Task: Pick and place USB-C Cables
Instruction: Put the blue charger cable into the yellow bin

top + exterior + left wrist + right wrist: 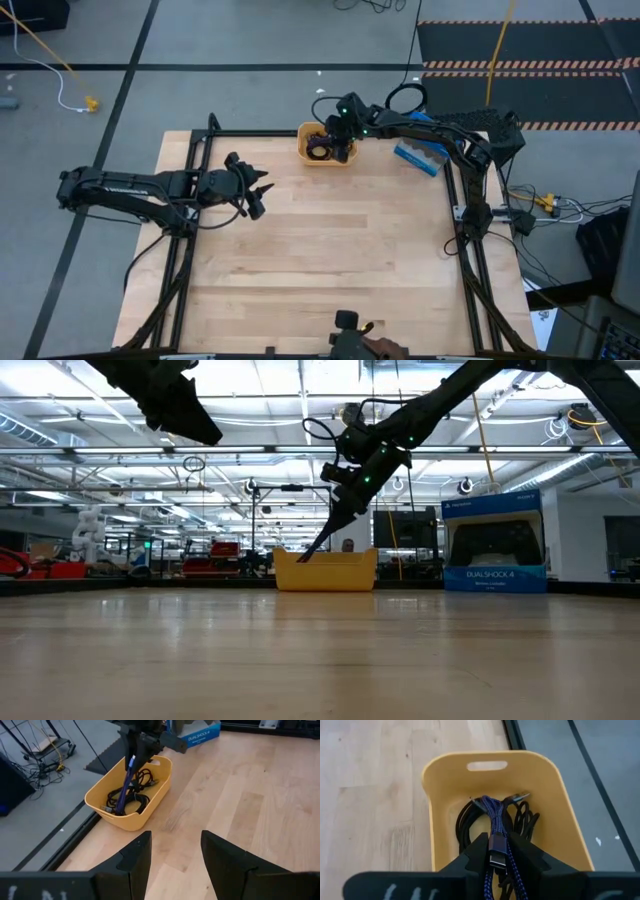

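A yellow bin (pixel 325 150) stands at the table's far edge. My right gripper (pixel 497 842) hangs above it, shut on the purple-blue USB-C cable (pixel 492 817), which dangles into the bin (pixel 127 780). Two black coiled cables (pixel 467 822) lie on the bin floor (pixel 142 795). My left gripper (pixel 262 190) waits open over the table's left part, fingers apart (pixel 175 837), pointing toward the bin and touching nothing. My right gripper pinches the purple-blue cable between its two fingers at its upper end, by a plug (pixel 497 852), coming from above and pointing down. Several braided strands hang below the fingers. The lower end (pixel 120 806) reaches among the black coils in the bin.
A blue DualShock box (pixel 420 157) lies right of the bin at the far edge (pixel 495 545). Bare wooden tabletop (pixel 340 260) spreads across the middle and near side. Black frame rails (pixel 465 230) run along the table's sides. A yellow floor cable (pixel 45 45) lies beyond the table.
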`<state>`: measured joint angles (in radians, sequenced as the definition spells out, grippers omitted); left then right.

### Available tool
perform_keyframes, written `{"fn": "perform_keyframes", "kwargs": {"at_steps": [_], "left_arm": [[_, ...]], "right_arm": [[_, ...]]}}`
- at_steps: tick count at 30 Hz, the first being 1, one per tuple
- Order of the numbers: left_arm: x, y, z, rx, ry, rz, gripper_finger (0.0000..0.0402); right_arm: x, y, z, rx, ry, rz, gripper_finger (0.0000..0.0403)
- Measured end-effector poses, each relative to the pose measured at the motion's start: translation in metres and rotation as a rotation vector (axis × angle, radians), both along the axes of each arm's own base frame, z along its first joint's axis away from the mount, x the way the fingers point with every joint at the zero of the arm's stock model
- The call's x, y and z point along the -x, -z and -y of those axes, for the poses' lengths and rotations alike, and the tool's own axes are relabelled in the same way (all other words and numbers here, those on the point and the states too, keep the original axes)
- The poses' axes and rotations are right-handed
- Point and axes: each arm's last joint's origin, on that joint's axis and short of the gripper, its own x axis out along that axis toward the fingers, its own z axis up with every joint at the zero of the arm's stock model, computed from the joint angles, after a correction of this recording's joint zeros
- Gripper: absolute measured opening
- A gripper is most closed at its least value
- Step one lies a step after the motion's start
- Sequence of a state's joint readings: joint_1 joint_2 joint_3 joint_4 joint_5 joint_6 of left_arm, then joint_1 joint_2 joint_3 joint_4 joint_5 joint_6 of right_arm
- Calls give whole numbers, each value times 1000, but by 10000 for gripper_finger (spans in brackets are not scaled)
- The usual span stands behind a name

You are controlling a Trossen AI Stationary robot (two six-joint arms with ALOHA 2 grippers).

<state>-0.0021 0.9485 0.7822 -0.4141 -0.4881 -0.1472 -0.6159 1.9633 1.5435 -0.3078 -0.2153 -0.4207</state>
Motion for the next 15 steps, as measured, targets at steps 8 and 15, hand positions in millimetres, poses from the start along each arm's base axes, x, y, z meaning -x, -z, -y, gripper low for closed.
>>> {"fn": "perform_keyframes", "kwargs": {"at_steps": [8, 15], "left_arm": [[0, 0, 0, -2, 2, -1, 175], [0, 0, 0, -2, 1, -1, 175]], "right_arm": [[0, 3, 0, -14, 3, -14, 57], [2, 5, -2, -34, 4, -42, 68]]}}
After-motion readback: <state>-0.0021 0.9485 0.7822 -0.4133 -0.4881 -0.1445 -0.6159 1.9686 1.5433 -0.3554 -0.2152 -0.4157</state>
